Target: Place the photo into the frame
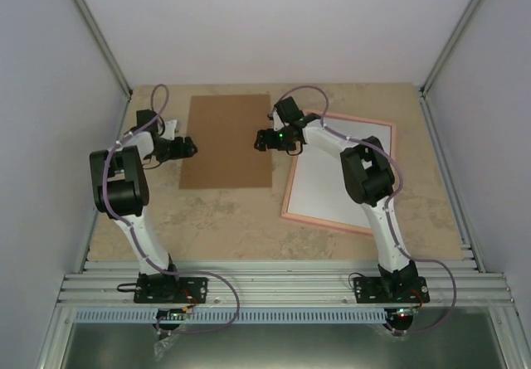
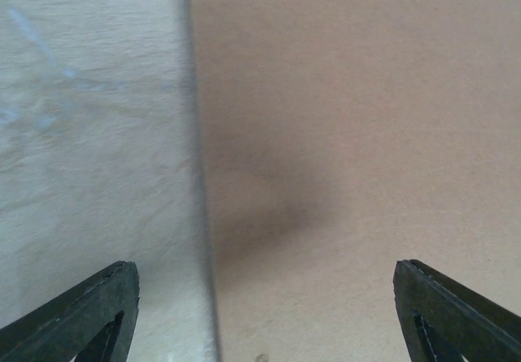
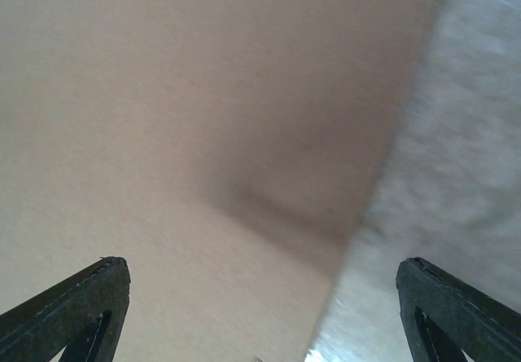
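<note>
The thin pink frame [image 1: 328,223] lies flat at the right of the table, with a white sheet [image 1: 323,188] inside it. The photo, a plain brown board [image 1: 226,141], lies flat left of the frame. My left gripper [image 1: 189,146] is open at the board's left edge; its wrist view shows the left gripper [image 2: 264,317] straddling that edge of the board [image 2: 350,134]. My right gripper [image 1: 260,141] is open at the board's right edge; its wrist view shows the right gripper [image 3: 264,317] straddling that edge of the board [image 3: 163,118]. Both are empty.
The beige stone-patterned table [image 1: 232,220] is bounded by grey walls on the left, back and right. A metal rail [image 1: 282,286] with the arm bases runs along the near edge. The right arm reaches over the frame's left part.
</note>
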Controlling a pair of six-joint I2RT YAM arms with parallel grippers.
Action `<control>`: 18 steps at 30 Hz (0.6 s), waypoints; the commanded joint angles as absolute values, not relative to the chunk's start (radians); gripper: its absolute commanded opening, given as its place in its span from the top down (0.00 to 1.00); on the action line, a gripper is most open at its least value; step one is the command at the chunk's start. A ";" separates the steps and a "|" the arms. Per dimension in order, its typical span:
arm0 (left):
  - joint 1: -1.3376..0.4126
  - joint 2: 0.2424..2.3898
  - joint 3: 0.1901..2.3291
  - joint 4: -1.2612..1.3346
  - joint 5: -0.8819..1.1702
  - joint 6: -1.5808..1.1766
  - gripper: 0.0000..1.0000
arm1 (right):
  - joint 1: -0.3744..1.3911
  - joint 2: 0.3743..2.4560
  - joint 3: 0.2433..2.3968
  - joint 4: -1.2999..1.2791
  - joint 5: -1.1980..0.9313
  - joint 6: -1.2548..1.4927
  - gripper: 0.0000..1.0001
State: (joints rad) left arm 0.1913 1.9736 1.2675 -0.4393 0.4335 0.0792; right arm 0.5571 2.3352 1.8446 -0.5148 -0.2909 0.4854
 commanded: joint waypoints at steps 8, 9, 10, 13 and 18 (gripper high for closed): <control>0.125 2.048 1.168 -0.503 0.526 0.093 0.16 | 0.569 2.425 1.869 -0.460 -0.523 0.563 0.13; 0.123 2.049 1.164 -0.500 0.532 0.090 0.17 | 0.566 2.414 1.867 -0.434 -0.568 0.583 0.15; 0.122 2.050 1.159 -0.497 0.537 0.088 0.17 | 0.562 2.402 1.867 -0.399 -0.612 0.601 0.15; 0.120 2.048 1.148 -0.491 0.562 0.085 0.18 | 0.557 2.355 1.868 -0.294 -0.711 0.644 0.21; 0.120 2.022 1.134 -0.485 0.608 0.094 0.19 | 0.557 2.254 1.846 -0.187 -0.777 0.669 0.26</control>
